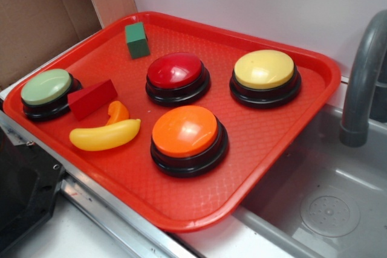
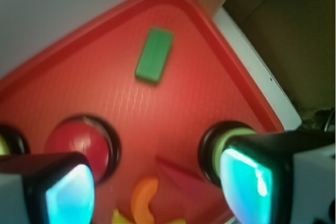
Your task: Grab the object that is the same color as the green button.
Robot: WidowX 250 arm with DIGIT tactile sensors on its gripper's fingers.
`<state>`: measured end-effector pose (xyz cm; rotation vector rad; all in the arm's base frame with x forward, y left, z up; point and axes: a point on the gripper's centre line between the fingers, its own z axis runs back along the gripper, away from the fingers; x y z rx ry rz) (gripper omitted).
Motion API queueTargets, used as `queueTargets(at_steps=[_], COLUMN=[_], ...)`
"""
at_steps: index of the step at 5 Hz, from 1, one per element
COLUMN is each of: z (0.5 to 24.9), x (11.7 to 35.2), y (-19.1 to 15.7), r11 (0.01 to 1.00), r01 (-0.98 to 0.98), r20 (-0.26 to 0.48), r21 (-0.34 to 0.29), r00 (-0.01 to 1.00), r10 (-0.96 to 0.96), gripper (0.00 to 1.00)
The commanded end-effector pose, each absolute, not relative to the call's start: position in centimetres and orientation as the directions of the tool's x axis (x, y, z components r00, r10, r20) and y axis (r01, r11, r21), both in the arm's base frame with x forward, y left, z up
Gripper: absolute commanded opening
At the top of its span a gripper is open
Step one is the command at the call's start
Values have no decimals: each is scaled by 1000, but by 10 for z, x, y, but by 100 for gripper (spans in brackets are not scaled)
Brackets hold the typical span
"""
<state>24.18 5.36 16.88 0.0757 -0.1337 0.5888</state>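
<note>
Green, the small solid block [image 1: 137,40] lies alone on the red plastic tray [image 1: 272,143] near its far corner, at about eleven o'clock from the red-topped button [image 1: 177,77]. The pale sage-green button [image 1: 47,92] sits at the tray's nine o'clock edge. The claw [image 2: 157,184] hangs spread, holding nothing.
</note>
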Motion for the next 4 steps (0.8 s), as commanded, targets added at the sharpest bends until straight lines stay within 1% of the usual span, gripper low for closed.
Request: queueTargets(at_steps=[1,2,3,4], z=[160,139,117,87], x=[275,290,301,312], y=[99,105,109,113], r11=[716,696,706,739], r01=[-697,-714,-704,-669], r20=[249,261,266,269], r21=[50,70,81,76], r00=[702,687,698,728], r10=[667,678,665,631], gripper=[100,100,100,100])
